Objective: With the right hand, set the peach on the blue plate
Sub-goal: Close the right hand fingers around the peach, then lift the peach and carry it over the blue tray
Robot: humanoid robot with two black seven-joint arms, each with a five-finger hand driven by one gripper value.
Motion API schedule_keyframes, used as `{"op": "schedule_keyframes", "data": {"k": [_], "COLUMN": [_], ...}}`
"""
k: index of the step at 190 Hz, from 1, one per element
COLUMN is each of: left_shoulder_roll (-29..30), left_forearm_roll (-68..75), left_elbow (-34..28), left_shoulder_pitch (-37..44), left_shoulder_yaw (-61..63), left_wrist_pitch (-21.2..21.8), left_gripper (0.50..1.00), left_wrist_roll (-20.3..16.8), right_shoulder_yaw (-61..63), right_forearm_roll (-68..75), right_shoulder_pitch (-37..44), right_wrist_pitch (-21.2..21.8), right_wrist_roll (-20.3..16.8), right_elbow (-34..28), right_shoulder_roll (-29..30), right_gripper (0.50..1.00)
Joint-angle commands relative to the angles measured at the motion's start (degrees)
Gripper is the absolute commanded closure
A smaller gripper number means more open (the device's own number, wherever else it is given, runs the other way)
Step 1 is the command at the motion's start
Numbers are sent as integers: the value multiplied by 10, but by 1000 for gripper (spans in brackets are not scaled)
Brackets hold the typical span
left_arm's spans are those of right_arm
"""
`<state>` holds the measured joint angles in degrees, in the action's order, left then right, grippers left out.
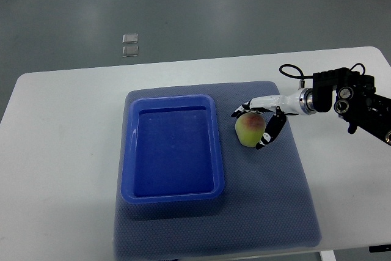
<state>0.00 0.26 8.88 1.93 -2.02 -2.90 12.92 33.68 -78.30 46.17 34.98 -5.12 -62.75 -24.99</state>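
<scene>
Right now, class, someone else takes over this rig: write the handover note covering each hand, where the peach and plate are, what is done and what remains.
Right hand: comes in from the right, fingers curled around the peach.
Left hand: not in view.
Peach: on the grey mat, just right of the blue plate, apparently still resting on the mat.
Blue plate: on the mat, nothing in it.
Done: the reach and the grasp, or nearly.
Left: lift the peach, carry it left over the plate rim, set it down inside, let go.

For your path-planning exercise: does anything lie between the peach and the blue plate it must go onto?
Nothing visible does. The peach, with the right hand around it, sits on the mat just right of the blue plate; only the plate's raised rim lies between.
</scene>
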Motion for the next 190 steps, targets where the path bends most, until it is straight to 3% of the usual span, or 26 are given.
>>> {"op": "schedule_keyframes", "data": {"k": [1,9,127,190], "left_shoulder_roll": [0,0,0,0], "left_forearm_roll": [0,0,1,0], "left_elbow": [0,0,0,0], "left_shoulder_pitch": [0,0,0,0], "left_shoulder_yaw": [0,0,0,0], "left_wrist_pitch": [0,0,0,0], "left_gripper": [500,500,500,500], "left_wrist_roll": [0,0,0,0], "right_shoulder_yaw": [0,0,0,9], "right_forearm_roll": [-1,-1,5,39], "right_shoulder_pitch": [-1,-1,32,83], "right_wrist_pitch": [0,0,-21,-19], "right_wrist_roll": [0,0,32,33], "right_elbow": [2,4,7,8], "right_shoulder_roll": [0,0,-4,97], "right_gripper": [644,670,732,793]}}
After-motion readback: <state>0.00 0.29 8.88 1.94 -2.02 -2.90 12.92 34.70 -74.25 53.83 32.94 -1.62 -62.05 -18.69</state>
